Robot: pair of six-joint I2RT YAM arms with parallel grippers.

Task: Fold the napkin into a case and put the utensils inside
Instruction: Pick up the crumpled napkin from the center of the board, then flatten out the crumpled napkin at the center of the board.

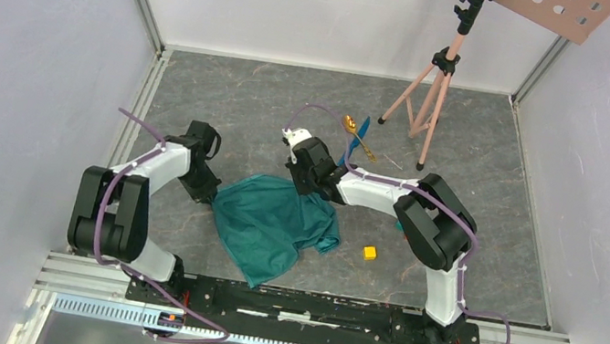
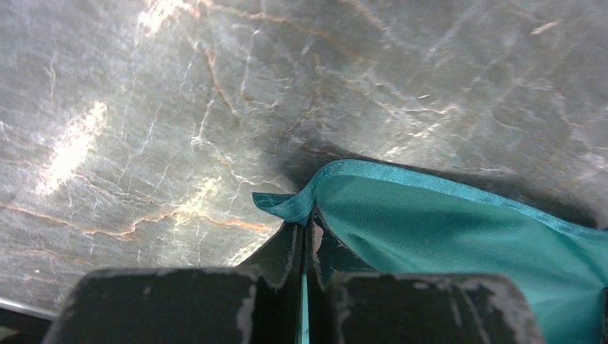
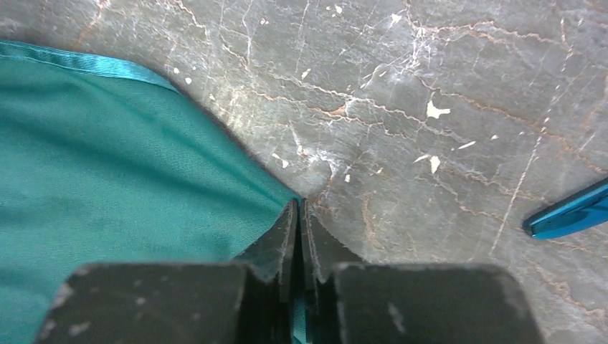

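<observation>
The napkin (image 1: 274, 227) lay crumpled on the grey marbled table (image 1: 229, 105), near the front edge and between the two arms. It was not folded into any case: the teal cloth was bunched in loose folds, with one lobe reaching toward the arm bases. The left gripper (image 2: 305, 235) sat low at the cloth's left edge. In the left wrist view its jaws were pressed together on the napkin's hem, and the ribbon-like border curled up and over just past the fingertips, with a thin line of teal showing in the slit between the fingers. The right gripper (image 3: 297, 213) was down at the cloth's far right corner. Its jaws stood almost touching, the corner of the napkin ran right into the fingertips, and a sliver of teal showed between the fingers lower down, so it was pinching the cloth too.

The utensils lay well apart from the napkin, further back on the table beyond the right wrist. The gold spoon (image 1: 350, 125) and the blue knife (image 1: 354, 147) lay crossed, touching or nearly so. The tip of the knife also showed at the right edge of the right wrist view, flat on the bare surface. A yellow cube (image 1: 370, 253) sat just right of the napkin, clear of it. A pink tripod (image 1: 429, 108) stood at the back right — holding a perforated board (image 1: 541, 2) at the top of the frame
</observation>
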